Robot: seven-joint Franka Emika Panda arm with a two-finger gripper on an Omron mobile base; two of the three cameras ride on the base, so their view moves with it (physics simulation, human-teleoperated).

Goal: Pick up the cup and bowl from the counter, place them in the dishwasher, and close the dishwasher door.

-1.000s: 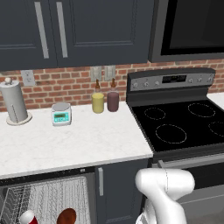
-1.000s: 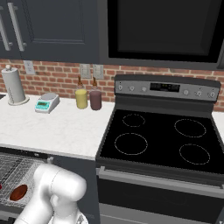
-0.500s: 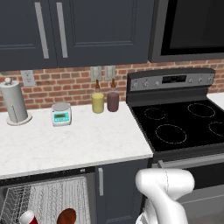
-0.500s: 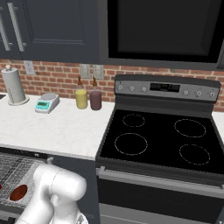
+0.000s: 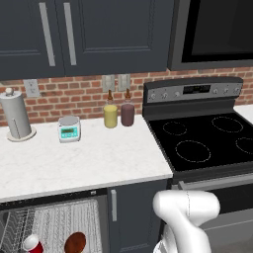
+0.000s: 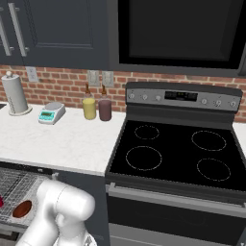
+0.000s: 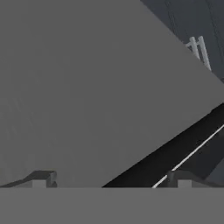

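cup [image 5: 32, 243] and bowl [image 5: 75, 241] in dishwasher [image 5: 54, 222] rack; jaws apart

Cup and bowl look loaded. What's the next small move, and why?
Probably push the flat dark grey dishwasher door upward to shut it: the small red plastic cup and the shallow reddish-brown bowl already sit in the grey wire rack, and the gripper faces the panel.

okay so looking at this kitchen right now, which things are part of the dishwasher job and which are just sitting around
Part of the job:
cup, in the rack
bowl, in the rack beside it
dishwasher, open
counter
gripper

Just sitting around:
paper-towel holder
small scale
yellow bottle
purple bottle
stove
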